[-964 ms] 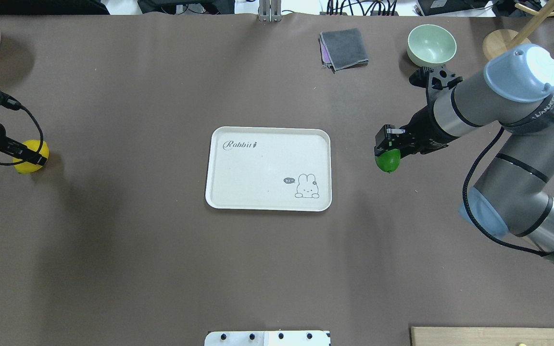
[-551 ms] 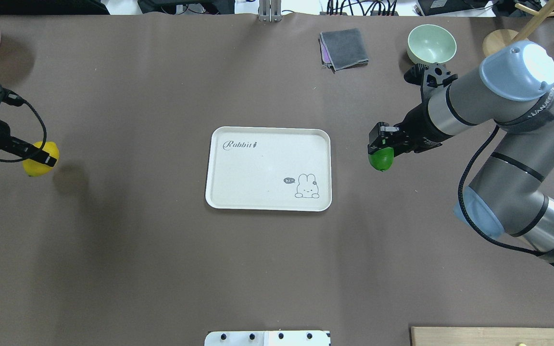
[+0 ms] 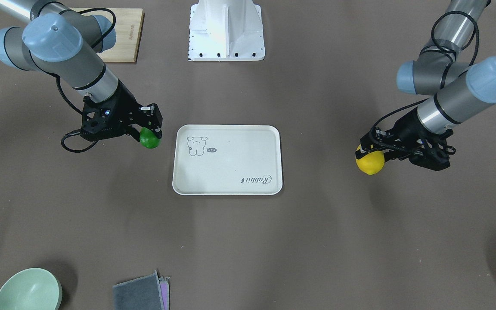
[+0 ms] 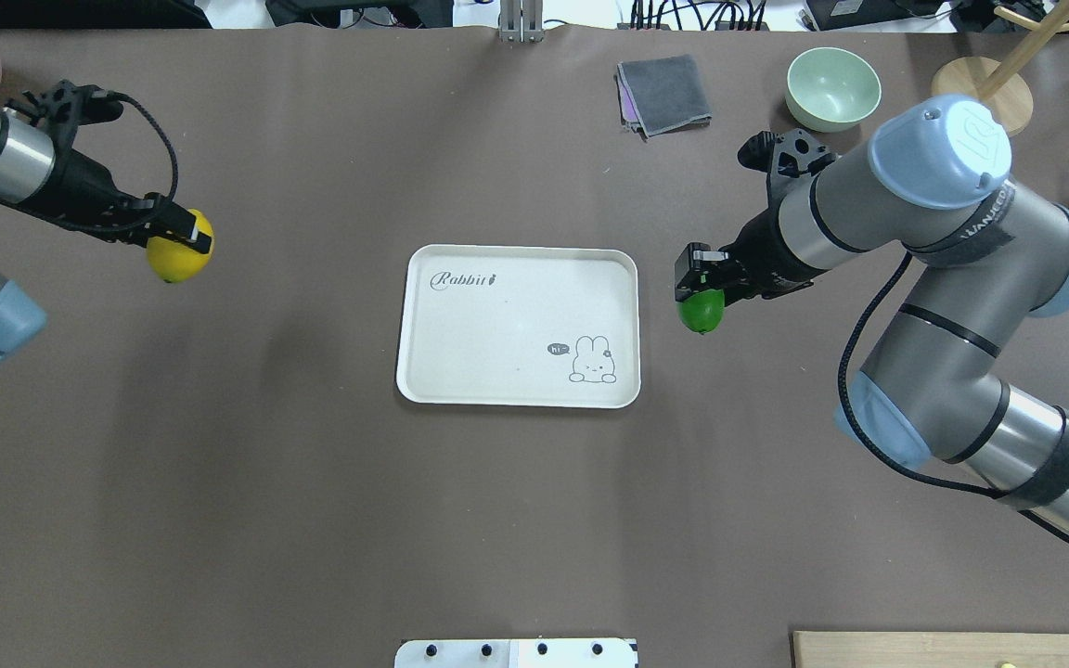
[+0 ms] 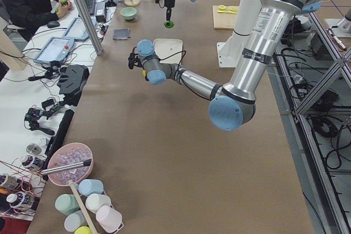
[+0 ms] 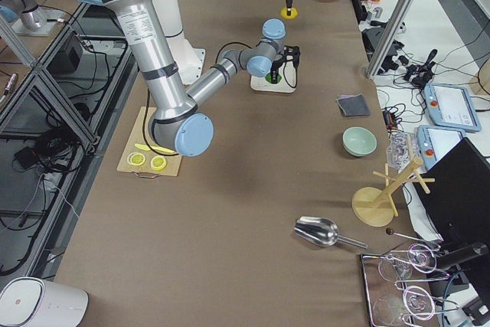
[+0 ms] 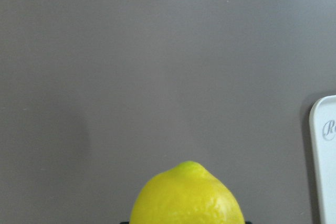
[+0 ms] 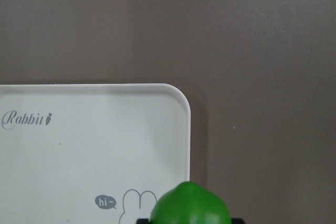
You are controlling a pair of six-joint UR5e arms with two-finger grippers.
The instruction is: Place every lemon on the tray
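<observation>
Overhead exterior: L jaws pinching bright yellow lemon [image 4: 174, 263]; R jaws pinching glossy green lemon [image 4: 701, 313], just beside cream tray [image 4: 497, 325].

Tray [image 4: 497, 325]: cream-white, rectangular, rounded corners, grey rabbit drawing and "Rabbit" script. Lies flat at the table's centre.

Green lemon [image 4: 701, 311]: glossy, clamped in the right gripper [image 4: 697, 286], pointed tip facing away from it. Sits just beside the tray's short edge nearest the rabbit, not over it.

Yellow lemon [image 4: 178, 260]: bright, clamped in the left gripper [image 4: 184, 239], well apart from the tray's opposite short edge.
</observation>
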